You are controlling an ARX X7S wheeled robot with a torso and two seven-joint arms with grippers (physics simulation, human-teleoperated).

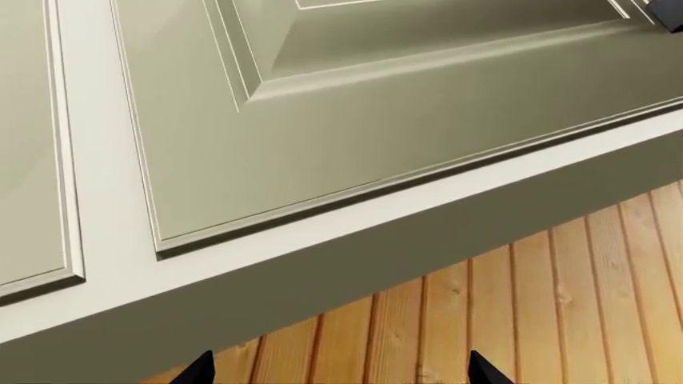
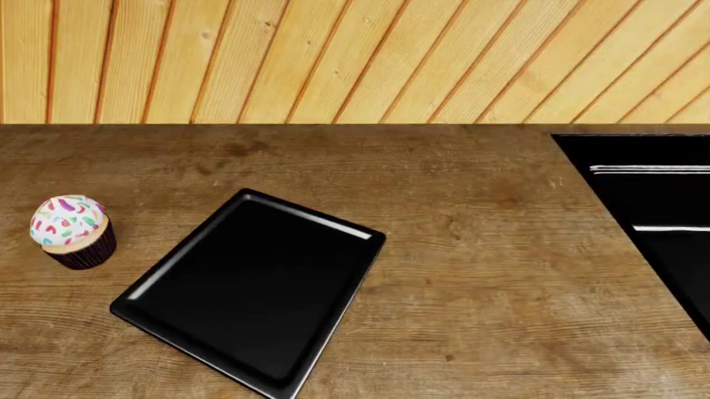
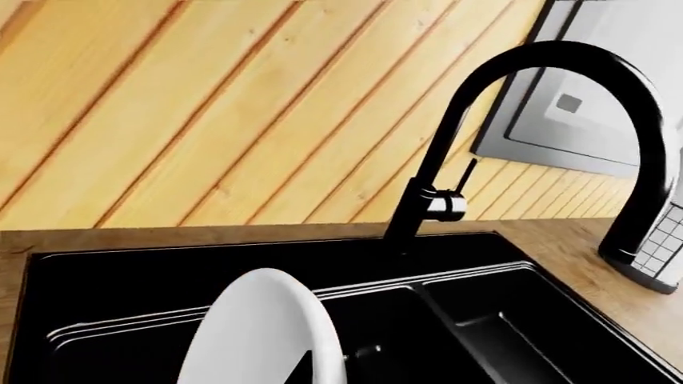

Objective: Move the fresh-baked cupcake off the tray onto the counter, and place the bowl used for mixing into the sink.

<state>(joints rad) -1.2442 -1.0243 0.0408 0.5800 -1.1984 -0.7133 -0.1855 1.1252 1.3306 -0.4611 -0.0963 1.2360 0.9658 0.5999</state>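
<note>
The cupcake [image 2: 72, 231], white-frosted with coloured sprinkles and a dark wrapper, stands upright on the wooden counter [image 2: 477, 249], just left of the tray. The glossy black tray [image 2: 255, 291] lies bare. The black sink [image 2: 654, 216] shows at the right edge. In the right wrist view the white bowl [image 3: 251, 336] hangs tilted on edge over the sink [image 3: 481, 320], with my right gripper [image 3: 317, 374] shut on its rim; one dark finger [image 3: 301, 370] shows inside the bowl. My left gripper [image 1: 341, 376] is open with nothing between its two black fingertips. Neither gripper appears in the head view.
A tall black arched faucet [image 3: 555, 120] rises behind the sink's centre divider [image 3: 421, 292]. A wood-plank wall [image 2: 332, 58] backs the counter. The left wrist view faces pale green cabinet panels [image 1: 353, 136] with plank wall [image 1: 513, 312] beside them.
</note>
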